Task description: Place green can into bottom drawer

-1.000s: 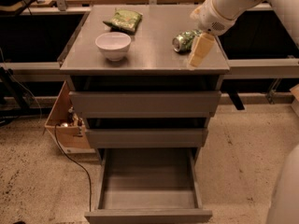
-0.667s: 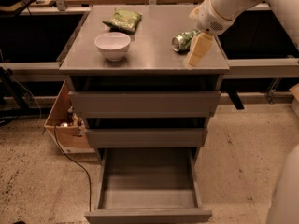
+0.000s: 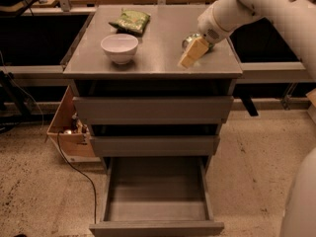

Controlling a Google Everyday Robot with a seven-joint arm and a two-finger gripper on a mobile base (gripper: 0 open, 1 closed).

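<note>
And there's the move: a second ago the gripper (image 3: 193, 54) hung just to the right of the green can (image 3: 189, 41), nearer the counter's right edge, and now it has slid left and hovers above the can, covering most of it. Only the can's silver end and a sliver of green peek out behind the gripper's tan tip. The can itself hasn't budged; it lies on the counter (image 3: 158, 53) close to the right edge, roughly midway between the back and front edges. So this reads as the reach closing in for the pickup, with the lift not yet made. Whether the gripper has actually clamped on the can or is merely set around it, I cannot tell from here. The white arm (image 3: 256, 9) comes in from the upper right, past the counter's back right corner, angling down and to the left, the wrist pitched so the gripper slants toward the front edge. Nothing else has stirred: the white bowl (image 3: 119, 47) sits on the left half, nearer the front edge, and the green snack bag (image 3: 130, 19) lies by the back edge. Below the front edge the two shallower drawers are shut, while the bottom drawer (image 3: 157, 194) stands pulled out, its grey interior bare and ready. My read: early going, grasp first, then a long carry down over the front edge.
</note>
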